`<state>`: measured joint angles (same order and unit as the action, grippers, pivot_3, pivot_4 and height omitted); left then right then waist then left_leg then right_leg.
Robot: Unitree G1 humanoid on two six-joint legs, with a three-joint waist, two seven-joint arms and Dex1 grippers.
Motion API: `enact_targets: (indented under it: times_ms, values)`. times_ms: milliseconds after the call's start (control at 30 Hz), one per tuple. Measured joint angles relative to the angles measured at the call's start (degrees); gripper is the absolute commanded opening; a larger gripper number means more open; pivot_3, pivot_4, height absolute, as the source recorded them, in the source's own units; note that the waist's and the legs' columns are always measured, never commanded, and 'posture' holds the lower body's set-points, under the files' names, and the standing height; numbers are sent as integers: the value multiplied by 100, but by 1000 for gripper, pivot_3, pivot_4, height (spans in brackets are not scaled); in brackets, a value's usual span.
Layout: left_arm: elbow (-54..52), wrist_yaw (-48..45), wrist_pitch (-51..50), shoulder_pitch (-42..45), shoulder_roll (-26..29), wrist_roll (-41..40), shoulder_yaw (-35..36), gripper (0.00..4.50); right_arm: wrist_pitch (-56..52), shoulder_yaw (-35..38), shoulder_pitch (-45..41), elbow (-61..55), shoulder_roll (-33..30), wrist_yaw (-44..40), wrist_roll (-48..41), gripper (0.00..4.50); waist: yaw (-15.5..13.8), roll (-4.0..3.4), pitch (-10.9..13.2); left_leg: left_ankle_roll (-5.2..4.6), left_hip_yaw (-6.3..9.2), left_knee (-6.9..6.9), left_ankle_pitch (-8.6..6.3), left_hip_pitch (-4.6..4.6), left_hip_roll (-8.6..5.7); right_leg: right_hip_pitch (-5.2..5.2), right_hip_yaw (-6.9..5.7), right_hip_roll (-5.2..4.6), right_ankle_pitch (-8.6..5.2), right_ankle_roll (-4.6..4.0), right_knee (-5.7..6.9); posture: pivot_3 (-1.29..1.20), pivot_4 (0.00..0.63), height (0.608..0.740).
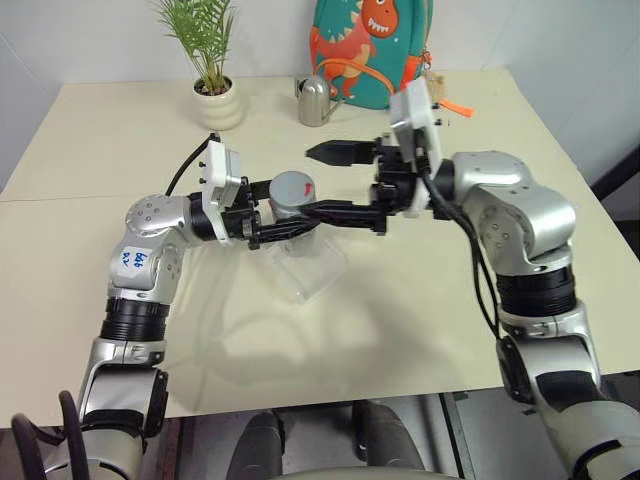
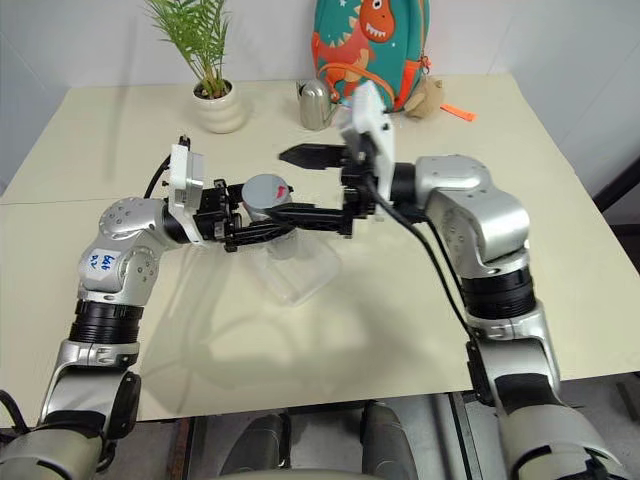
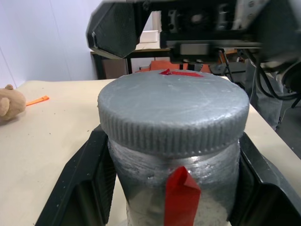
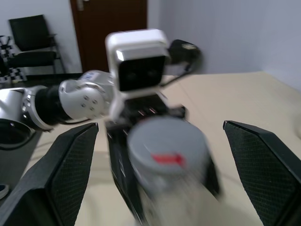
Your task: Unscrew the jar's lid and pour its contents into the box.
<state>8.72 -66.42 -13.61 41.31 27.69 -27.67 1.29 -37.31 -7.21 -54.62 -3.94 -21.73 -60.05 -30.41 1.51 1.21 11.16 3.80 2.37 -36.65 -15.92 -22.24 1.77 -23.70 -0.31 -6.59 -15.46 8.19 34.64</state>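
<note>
My left gripper point(image 1: 270, 213) is shut on the silvery jar point(image 1: 288, 212), holding it upright above the table; the red stripe shows on its side point(image 3: 181, 197). The grey ribbed lid point(image 3: 174, 110) with a red patch sits on the jar. My right gripper point(image 1: 322, 183) stands open, level with the lid, one finger point(image 1: 335, 152) behind the jar and the other point(image 1: 335, 214) in front, both clear of the lid. The clear box point(image 1: 318, 272) lies on the table just below the jar. The contents are hidden inside the jar.
At the table's far edge stand a steel watering can point(image 1: 317, 102), a white pot with a green plant point(image 1: 217, 103) and a dinosaur backpack point(image 1: 370, 50). A small plush toy point(image 2: 428, 95) lies beside the backpack.
</note>
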Motion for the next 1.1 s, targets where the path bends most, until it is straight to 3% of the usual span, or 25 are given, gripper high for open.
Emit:
enact_targets:
  times_ms: [200, 533, 767, 967, 1100]
  values:
    - [63, 2, 2, 2, -69, 7, -23, 2512, 34, -408, -303, 211, 442, 477, 397, 4483, -5, 0, 0, -4, 1, -9, -2, -2, 0, 0, 0, 0, 0, 0, 6, 0, 150, 740]
    - [71, 47, 7, 3, -105, 16, -22, 2512, 359, -437, -385, 783, 419, 476, 737, 4483, 5, 0, 0, -12, 1, -19, -7, -4, 0, 0, 0, 0, 0, 0, 9, 0, 150, 740]
    - [73, 125, 7, 14, -117, 35, 6, 2512, 424, -292, -380, 858, 4, 27, 561, 4483, 1, 0, 0, -14, 1, -22, -8, -5, 0, 1, 0, 0, 0, 0, 9, 0, 150, 740]
    - [63, 61, 7, 27, -82, 36, 21, 2512, 479, 412, -266, 884, -773, -398, 252, 4483, -40, 0, 0, -26, 1, -28, -15, -9, -1, 2, 0, 0, 0, 0, 3, 0, 150, 740]
    - [62, 81, 10, 26, -46, 64, 24, 2512, 425, 539, -119, 872, -921, -518, 158, 4483, 15, 0, 0, -27, 0, -28, -16, -7, 0, 2, 1, 1, 0, 0, 5, 0, 150, 740]
